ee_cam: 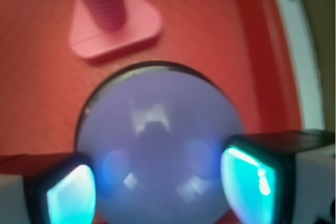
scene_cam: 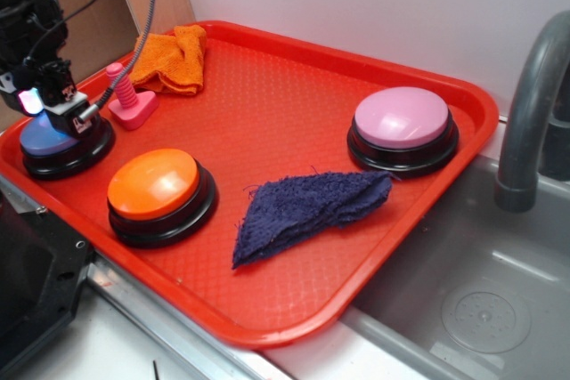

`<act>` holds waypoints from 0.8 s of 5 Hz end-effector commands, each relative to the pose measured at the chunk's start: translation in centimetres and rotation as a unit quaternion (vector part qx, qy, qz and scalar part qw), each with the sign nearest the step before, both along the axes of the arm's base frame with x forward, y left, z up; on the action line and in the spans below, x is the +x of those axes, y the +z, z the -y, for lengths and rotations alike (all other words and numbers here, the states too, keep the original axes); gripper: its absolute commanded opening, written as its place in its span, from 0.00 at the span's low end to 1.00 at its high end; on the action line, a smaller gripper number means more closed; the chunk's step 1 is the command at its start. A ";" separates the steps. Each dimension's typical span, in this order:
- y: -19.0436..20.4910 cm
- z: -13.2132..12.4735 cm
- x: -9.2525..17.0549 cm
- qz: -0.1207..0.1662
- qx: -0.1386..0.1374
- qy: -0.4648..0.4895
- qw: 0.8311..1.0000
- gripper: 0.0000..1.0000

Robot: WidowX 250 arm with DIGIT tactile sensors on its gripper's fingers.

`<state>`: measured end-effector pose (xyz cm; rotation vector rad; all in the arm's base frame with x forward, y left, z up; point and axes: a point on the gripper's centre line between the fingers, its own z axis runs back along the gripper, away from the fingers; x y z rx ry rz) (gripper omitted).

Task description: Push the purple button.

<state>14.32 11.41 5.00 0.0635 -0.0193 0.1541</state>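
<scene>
Purple button sits in the left corner of the red tray, a periwinkle dome on a black round base, the same build as the two other buttons. The tray is the largest thing here, and it rests beside a grey sink with a curved grey faucet at the right.

Above the purple button hangs the black arm, and its gripper is down on the dome. In the wrist view the two fingers stand apart, one at each side of the dome's near half, their inner pads glowing teal. Nothing is held between them. The dome fills the gap and shows soft reflections of the fingers on its glossy top. Whether the fingertips press the dome or only hover just over it, I cannot tell.

A dark blue cloth lies crumpled near the tray's front edge, between the orange button and the pink button. The orange button is near the front left edge, just beside the purple one; the pink one is toward the right edge.

An orange cloth is bunched at the back left corner. A small pink ribbed peg on a flat base stands upright just behind the purple button.
</scene>
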 end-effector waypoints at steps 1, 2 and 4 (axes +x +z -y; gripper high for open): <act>-1.0 -0.6 0.3 -0.019 0.010 -0.010 1.000 1.00; -0.5 -0.6 0.2 -0.017 0.009 -0.008 1.000 1.00; 1.2 -0.3 0.1 -0.011 0.015 -0.004 1.000 1.00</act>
